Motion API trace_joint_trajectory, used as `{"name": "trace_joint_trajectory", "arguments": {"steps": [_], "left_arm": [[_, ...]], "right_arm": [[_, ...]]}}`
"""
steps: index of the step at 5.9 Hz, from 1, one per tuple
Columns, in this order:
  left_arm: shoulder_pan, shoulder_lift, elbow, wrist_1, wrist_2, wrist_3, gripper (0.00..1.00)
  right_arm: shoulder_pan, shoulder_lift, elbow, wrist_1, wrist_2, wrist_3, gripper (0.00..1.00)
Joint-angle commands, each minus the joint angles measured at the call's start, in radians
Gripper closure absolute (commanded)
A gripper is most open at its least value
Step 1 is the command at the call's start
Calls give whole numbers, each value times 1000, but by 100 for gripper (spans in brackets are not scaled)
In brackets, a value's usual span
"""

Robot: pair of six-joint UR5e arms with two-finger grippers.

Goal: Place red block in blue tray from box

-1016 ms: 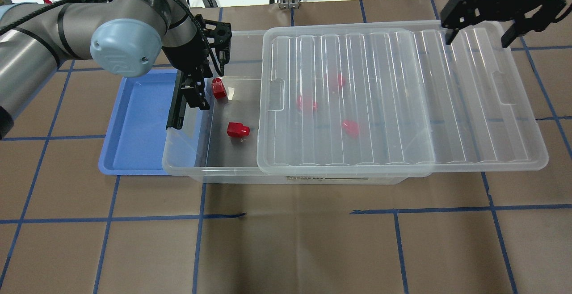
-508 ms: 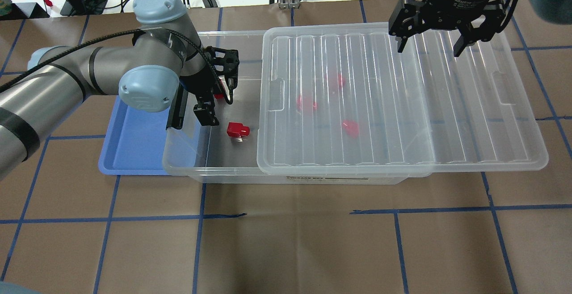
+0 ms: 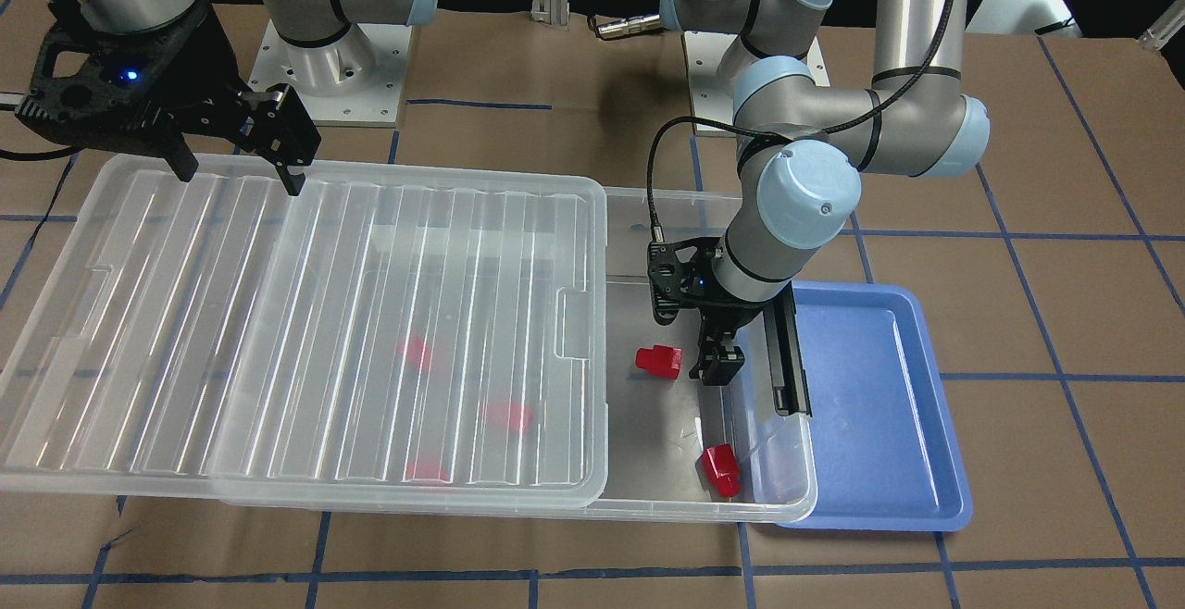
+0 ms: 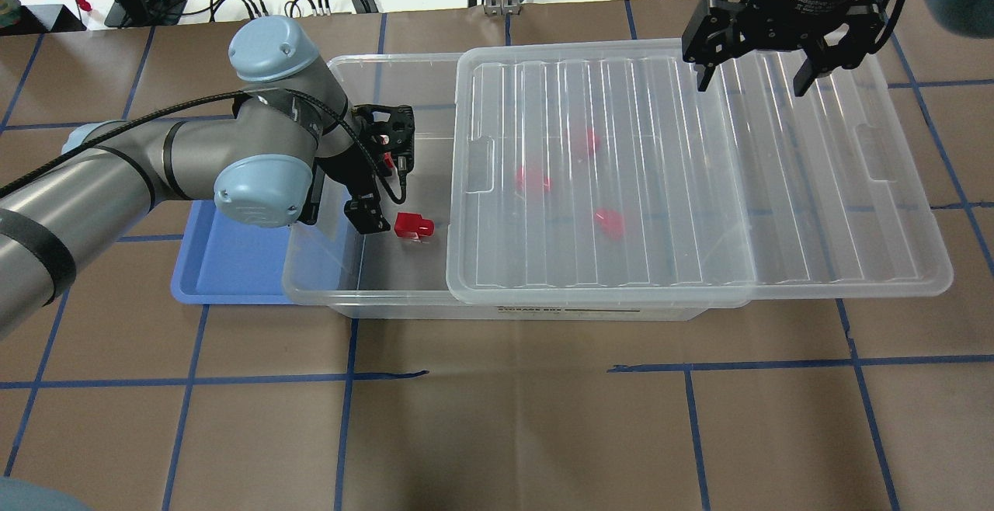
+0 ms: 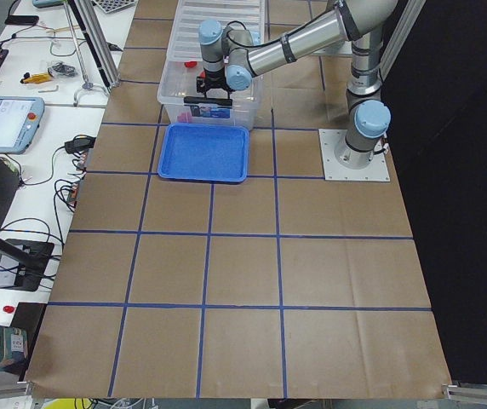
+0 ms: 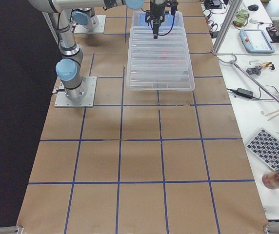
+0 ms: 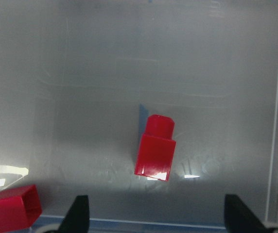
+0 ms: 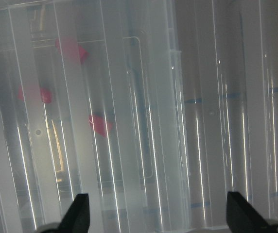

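The box is a clear bin with its ribbed lid slid to the right, so its left end is uncovered. Two red blocks lie in that open end: one beside my left gripper, one by the far wall. My left gripper hangs open and empty over this end. In the left wrist view a red block lies ahead of the gap between the fingertips. The blue tray is empty, left of the box. My right gripper is open above the lid.
Three more red blocks show blurred under the lid. A black latch bar lies along the box end next to the tray. The box rim overlaps the tray's edge. Brown paper with blue tape lines covers the table.
My left gripper has come down over the open end of the box. My right gripper swung left over the lid and then held still.
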Motion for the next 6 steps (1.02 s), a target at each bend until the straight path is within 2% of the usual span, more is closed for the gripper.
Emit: {"name": "trace_joint_trajectory", "arguments": {"steps": [1,3,6], "left_arm": [[0,-40,-54,116,-6,-1,4],[-9,-86,-56,129,-4,1,4],[-20,-94,-54,145,-7,1,11]], "right_arm": [[-4,-4,1,3,5,-3,0],[-4,-10,6,7,4,-6,0],[-3,-11,3,1,11,2,0]]}}
